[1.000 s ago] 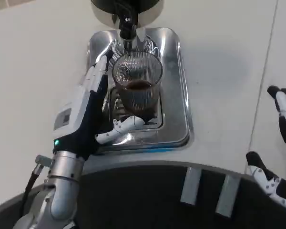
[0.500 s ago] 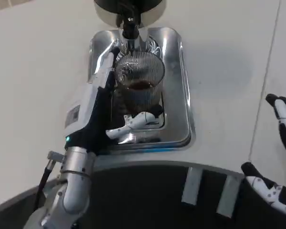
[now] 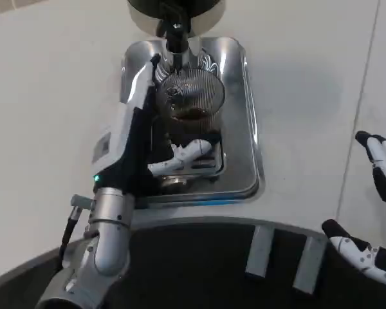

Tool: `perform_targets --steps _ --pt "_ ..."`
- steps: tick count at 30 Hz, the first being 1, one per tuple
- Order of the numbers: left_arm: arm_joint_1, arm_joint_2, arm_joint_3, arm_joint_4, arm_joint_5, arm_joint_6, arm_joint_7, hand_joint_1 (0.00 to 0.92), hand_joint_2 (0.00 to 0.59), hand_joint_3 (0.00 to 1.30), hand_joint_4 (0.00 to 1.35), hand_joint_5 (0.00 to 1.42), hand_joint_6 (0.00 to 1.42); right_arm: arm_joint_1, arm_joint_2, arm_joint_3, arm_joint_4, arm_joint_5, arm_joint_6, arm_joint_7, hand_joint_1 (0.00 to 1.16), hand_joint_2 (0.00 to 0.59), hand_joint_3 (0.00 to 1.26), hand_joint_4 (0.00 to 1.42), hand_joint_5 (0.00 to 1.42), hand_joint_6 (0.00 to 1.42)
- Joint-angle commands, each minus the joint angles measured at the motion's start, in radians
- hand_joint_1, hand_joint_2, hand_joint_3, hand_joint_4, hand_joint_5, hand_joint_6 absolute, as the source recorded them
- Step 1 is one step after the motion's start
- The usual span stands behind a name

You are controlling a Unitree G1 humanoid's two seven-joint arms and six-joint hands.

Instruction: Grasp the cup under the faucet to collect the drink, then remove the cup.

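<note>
Ribbed clear glass cup [image 3: 192, 103] with dark drink sits on the polished steel drip tray [image 3: 248, 129], directly under the black faucet [image 3: 174, 38]. Left hand [image 3: 138, 145] reaches along the cup's left side, fingers still open, thumb across its near base. Since 1.0 s ago this hand has pushed farther forward. Right hand [image 3: 376, 212] hovers over white table [image 3: 51, 96], fingers spread, holding nothing.

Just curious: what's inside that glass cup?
A dark drink sits low in the cup, under the faucet. The left hand covers its near side and base.
</note>
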State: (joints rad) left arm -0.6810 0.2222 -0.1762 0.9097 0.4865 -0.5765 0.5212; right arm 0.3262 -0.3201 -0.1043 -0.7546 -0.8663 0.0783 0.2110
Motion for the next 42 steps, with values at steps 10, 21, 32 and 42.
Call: perform_targets --steps 10,21,32,42 --pt "-0.022 -0.044 -0.065 0.044 0.015 0.018 0.004 0.612 0.090 0.30 0.37 0.65 0.89 -0.058 0.036 0.047 -0.019 -0.039 0.092 0.059 0.44 0.361 0.00 0.00 0.00 0.00" --pt "-0.006 -0.134 -0.067 0.028 -0.004 0.020 0.135 0.762 0.069 1.09 1.15 1.30 1.42 -0.037 0.047 0.027 -0.063 -0.051 0.140 0.095 0.43 0.373 0.00 0.00 0.00 0.00" --pt "0.054 -0.079 -0.044 -0.061 0.003 0.005 0.162 0.775 0.046 1.19 1.26 1.34 1.42 -0.064 0.044 0.043 -0.037 -0.033 0.142 0.106 0.43 0.375 0.00 0.00 0.00 0.00" --pt "0.197 0.003 0.020 -0.253 -0.007 -0.006 0.144 0.768 0.048 1.22 1.29 1.35 1.42 -0.112 0.033 0.079 0.012 -0.015 0.122 0.090 0.41 0.380 0.00 0.00 0.00 0.00"
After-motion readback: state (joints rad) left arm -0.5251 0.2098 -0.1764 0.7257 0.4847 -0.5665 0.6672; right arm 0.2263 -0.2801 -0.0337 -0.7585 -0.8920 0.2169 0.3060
